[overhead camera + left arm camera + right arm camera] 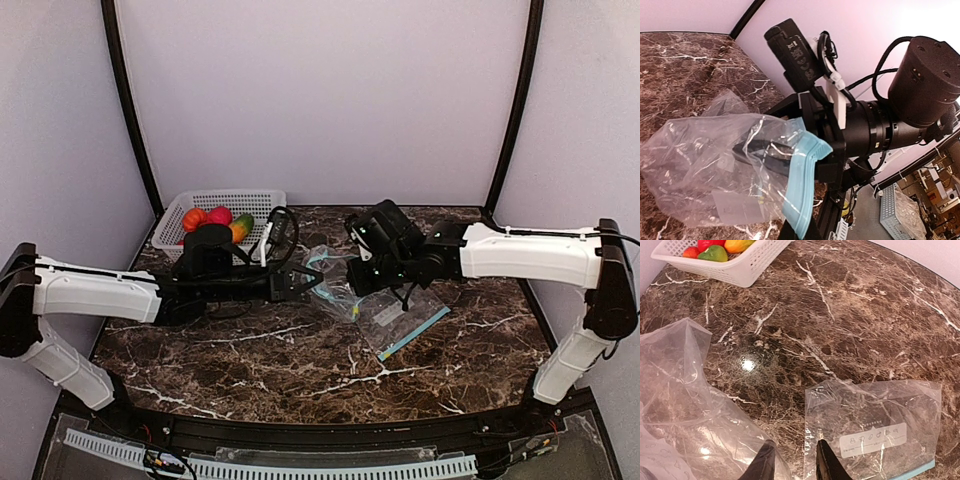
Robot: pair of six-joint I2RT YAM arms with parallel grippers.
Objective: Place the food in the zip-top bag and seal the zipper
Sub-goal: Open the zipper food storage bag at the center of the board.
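The food, red, orange and green-yellow toy fruits, lies in the white mesh basket at the back left, also seen as fruits in the right wrist view. A crumpled clear zip-top bag is held up mid-table. My left gripper is shut on the bag's blue zipper strip, gripper at the frame's bottom. My right gripper faces it; its jaws stand a little apart over bare marble, the held bag touching the left finger. Dark fingers show through the plastic.
A second clear bag with a blue strip lies flat right of centre, second bag beside my right finger. The basket stands at the back-left corner. Black frame posts rise at both back corners.
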